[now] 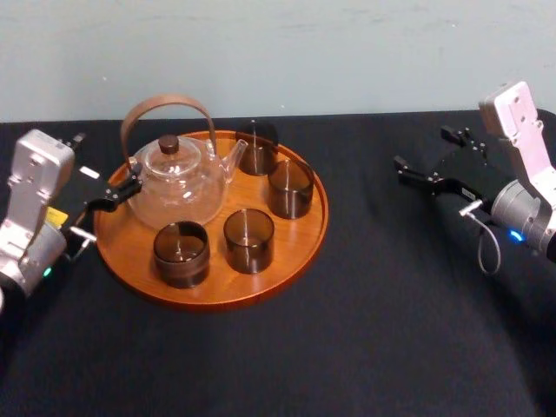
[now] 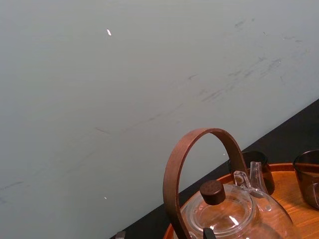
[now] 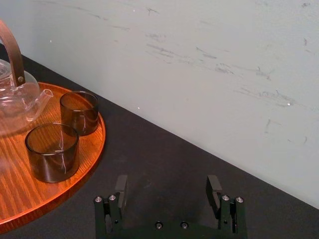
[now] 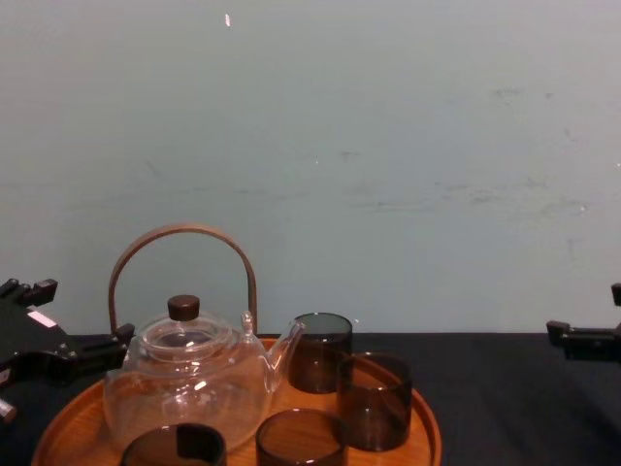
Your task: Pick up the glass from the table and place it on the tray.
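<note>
My worktop carries the tray, with the teapot on its left half and four glasses standing inside its rim. I judge the placing done, with only pulling clear left. My right gripper hangs well right of the tray, spread wide and empty. My left gripper is at the tray's left rim, fully open.

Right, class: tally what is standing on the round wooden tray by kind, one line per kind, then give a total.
On the tray:
Glass teapot: 1
Dark glasses: 4
Total: 5
</note>
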Robot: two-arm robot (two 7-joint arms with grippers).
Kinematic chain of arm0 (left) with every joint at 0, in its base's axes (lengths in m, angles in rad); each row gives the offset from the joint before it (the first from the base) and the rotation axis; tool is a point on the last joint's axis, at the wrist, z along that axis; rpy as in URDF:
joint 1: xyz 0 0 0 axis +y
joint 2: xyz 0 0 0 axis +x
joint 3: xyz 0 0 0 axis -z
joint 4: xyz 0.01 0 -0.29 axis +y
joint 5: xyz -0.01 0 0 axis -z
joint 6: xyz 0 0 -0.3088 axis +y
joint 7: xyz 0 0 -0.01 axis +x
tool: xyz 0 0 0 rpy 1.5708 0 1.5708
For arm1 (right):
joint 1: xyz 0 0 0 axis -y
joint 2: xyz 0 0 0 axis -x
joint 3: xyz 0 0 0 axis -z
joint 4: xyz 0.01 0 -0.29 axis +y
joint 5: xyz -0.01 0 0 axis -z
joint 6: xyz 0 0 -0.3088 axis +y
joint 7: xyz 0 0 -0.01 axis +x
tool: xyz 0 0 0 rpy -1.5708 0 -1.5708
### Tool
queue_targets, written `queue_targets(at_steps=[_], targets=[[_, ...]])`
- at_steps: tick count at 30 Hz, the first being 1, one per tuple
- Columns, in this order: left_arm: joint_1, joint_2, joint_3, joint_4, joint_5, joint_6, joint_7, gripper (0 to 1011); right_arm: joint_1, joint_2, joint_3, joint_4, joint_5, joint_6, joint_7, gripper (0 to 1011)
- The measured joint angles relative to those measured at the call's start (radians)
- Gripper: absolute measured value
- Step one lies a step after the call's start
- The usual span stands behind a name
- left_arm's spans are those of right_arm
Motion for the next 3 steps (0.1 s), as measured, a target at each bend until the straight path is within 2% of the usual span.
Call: queue_targets(at_steps=[3], targets=[[0.000,0.000,0.000,0.000,0.000,0.000,0.000,1009,0.000,0.000,0.000,0.000,0.000,0.000,0.000,1002]])
